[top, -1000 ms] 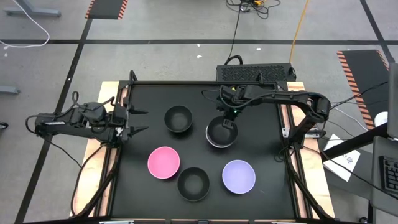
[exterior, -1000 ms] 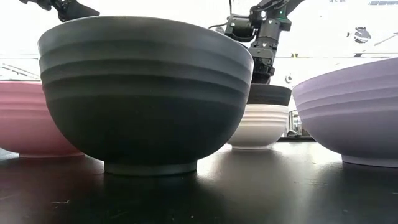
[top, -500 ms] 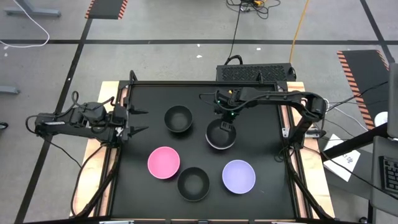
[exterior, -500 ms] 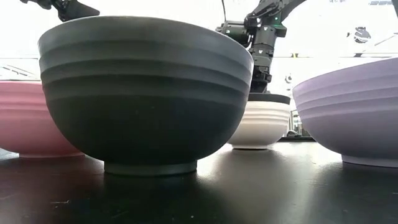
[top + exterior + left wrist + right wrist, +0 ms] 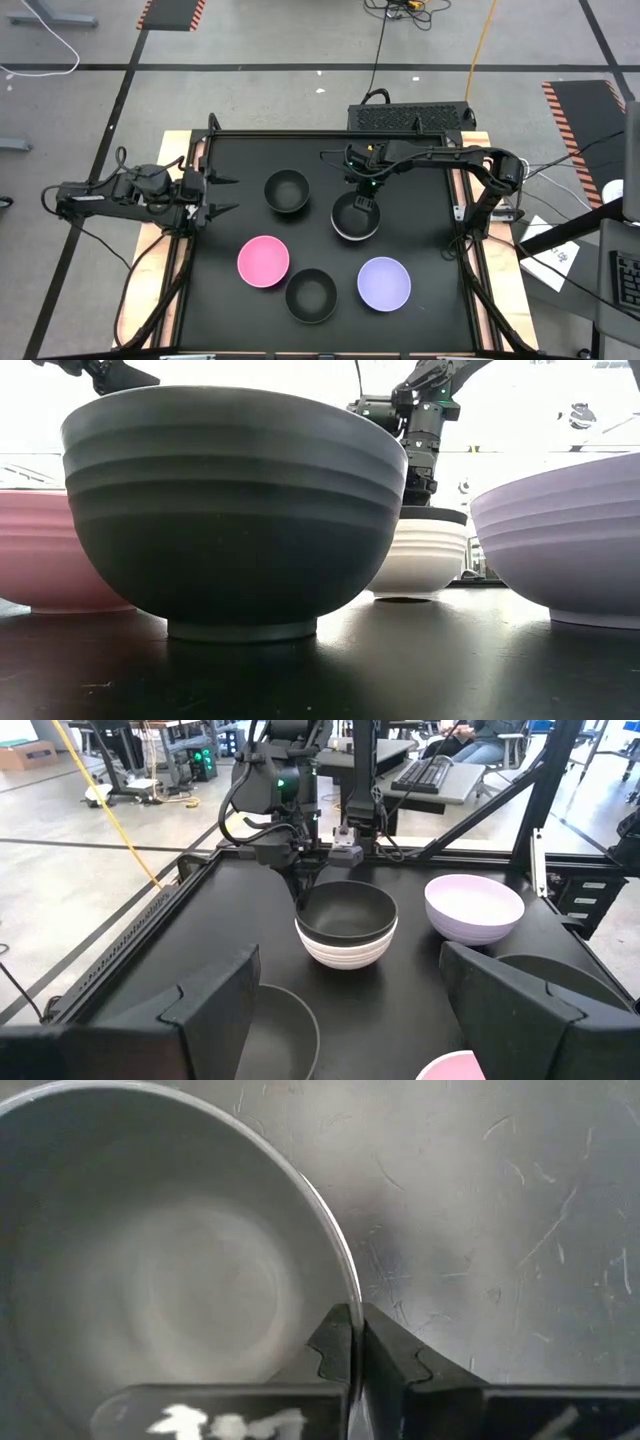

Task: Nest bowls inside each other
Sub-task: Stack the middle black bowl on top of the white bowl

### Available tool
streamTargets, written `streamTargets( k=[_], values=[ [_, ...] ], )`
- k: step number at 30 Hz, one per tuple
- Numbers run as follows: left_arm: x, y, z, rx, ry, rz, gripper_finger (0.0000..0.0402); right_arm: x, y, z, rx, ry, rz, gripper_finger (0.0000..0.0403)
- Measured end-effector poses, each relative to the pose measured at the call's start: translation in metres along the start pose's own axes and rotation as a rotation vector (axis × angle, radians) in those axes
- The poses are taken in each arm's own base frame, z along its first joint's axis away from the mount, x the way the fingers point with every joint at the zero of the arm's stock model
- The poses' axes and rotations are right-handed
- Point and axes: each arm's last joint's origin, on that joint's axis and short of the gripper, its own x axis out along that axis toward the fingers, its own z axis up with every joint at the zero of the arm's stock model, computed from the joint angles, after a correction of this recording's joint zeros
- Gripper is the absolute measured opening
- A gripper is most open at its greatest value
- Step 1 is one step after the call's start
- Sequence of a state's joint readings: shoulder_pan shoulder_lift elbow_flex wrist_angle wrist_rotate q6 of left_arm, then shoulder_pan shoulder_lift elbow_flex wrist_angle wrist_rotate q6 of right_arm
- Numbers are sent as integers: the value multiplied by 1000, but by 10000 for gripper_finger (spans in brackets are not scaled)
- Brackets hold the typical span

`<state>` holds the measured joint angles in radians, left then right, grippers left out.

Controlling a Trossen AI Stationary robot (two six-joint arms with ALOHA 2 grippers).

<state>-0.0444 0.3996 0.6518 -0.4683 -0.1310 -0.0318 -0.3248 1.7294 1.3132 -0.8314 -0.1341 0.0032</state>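
My left gripper (image 5: 222,196) waits at the left edge of the desk (image 5: 230,310), its jaws spread wide and holding nothing; both dark fingers point across the desk toward the bowls.

Just beyond those fingers, a black bowl (image 5: 286,191) sits upright and empty at the rear of the desk. In front of it, nearer the front edge, the pink bowl (image 5: 263,260) sits upright and empty. Just beside the pink bowl stands another black bowl (image 5: 311,295), also upright and empty; in the low view it fills the foreground, its wall showing stepped horizontal bands.

My right gripper (image 5: 365,200) is over the middle of the desk, reaching in from the right side. Its jaws are pressed together on the rim of a third black bowl (image 5: 346,912), one finger inside the wall and one outside, as the right wrist view shows. This black bowl sits nested in the white bowl (image 5: 345,949), whose ribbed wall shows below the black rim. The nested pair is held upright just off the desk.

Toward the front right, the lavender bowl (image 5: 384,283) sits upright and empty, apart from the nested pair.
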Motion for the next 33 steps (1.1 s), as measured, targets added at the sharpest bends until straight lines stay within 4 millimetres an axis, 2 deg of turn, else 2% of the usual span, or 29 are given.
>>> streamTargets(
  k=[7, 15, 27, 33],
  values=[
    [0, 0, 0, 1, 3, 0, 312, -1, 1, -1, -2, 15, 52, 0],
    [0, 0, -1, 1, 8, -1, 312, -9, 2, 2, -10, 23, 50, 0],
    [0, 0, -1, 2, 14, -1, 312, -9, 2, 2, 10, 25, 50, 0],
    [0, 0, -2, 2, 16, -3, 312, -8, 10, 4, 13, 2, 53, 0]
  ],
)
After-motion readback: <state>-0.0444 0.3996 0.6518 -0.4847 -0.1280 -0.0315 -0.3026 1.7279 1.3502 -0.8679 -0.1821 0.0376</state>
